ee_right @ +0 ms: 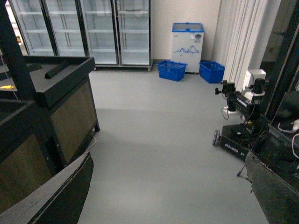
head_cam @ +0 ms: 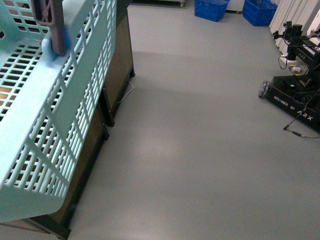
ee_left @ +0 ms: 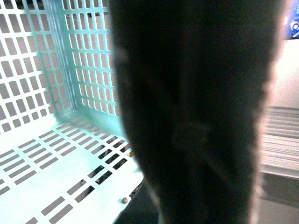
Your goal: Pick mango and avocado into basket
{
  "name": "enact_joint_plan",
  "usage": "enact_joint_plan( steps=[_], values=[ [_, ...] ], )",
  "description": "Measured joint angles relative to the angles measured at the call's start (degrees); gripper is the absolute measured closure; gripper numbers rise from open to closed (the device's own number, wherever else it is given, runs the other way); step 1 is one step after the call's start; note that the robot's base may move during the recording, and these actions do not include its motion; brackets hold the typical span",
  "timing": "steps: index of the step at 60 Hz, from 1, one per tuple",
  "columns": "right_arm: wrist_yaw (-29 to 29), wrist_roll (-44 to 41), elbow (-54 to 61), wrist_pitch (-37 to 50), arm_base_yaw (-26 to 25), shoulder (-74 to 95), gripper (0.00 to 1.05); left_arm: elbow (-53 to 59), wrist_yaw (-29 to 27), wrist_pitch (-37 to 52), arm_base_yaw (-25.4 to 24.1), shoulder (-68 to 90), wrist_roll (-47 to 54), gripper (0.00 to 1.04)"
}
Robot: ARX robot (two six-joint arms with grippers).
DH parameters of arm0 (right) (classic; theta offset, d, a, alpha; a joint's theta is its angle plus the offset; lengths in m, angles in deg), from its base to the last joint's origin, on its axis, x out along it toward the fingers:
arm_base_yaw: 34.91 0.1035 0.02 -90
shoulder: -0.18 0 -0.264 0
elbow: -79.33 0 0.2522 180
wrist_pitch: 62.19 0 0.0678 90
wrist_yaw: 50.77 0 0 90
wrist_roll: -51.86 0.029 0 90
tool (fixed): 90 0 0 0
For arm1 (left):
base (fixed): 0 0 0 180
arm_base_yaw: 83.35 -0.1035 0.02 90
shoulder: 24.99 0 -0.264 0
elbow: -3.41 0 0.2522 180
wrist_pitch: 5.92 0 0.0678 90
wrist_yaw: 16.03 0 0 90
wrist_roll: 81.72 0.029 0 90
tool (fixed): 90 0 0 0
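The light turquoise basket [head_cam: 55, 125] hangs tilted and close to the front camera, filling the left of that view. Its brown handle [head_cam: 47, 20] rises at the top left. In the left wrist view the slotted basket floor [ee_left: 51, 168] and walls show, and the dark handle [ee_left: 196, 130] fills the middle, blurred and very near. My left gripper is shut on the basket; its own fingers are hidden. My right gripper [ee_right: 168, 196] is open and empty above the bare floor, its fingers [ee_right: 70, 186] at the frame's lower corners. The mango and the avocado are out of view.
Dark wooden display stands [head_cam: 120, 65] are at the left, behind the basket, and show in the right wrist view [ee_right: 65, 102]. Blue crates [head_cam: 211, 9] and a white chest freezer [ee_right: 188, 42] are at the far wall. Another robot base [head_cam: 295, 97] with cables stands at the right.
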Motion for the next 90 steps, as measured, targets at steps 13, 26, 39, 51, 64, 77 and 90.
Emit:
enact_joint_plan(
  steps=[13,26,39,51,64,77,90],
  values=[
    [0.00,0.00,0.00,0.07,0.00,-0.02,0.08,-0.02,0.11,0.02,0.02,-0.04,0.00,0.99],
    [0.00,0.00,0.00,0.07,0.00,-0.02,0.08,-0.02,0.24,0.00,0.00,-0.02,0.00,0.99],
    [0.00,0.00,0.00,0.04,0.00,-0.02,0.08,0.00,0.24,0.00,0.00,-0.04,-0.02,0.99],
    [0.00,0.00,0.00,0.07,0.00,0.00,0.08,-0.02,0.15,0.00,0.00,-0.07,0.04,0.99],
    [0.00,0.00,0.00,0.09,0.00,-0.02,0.08,0.00,0.20,0.00,0.00,-0.07,-0.02,0.99],
    [0.00,0.00,0.00,0.04,0.00,-0.02,0.08,0.00,0.26,0.00,0.00,-0.04,-0.04,0.99],
    [0.00,-0.02,0.00,0.04,0.00,-0.02,0.08,0.00,0.28,0.00,0.00,-0.04,-0.04,0.99]
  ],
)
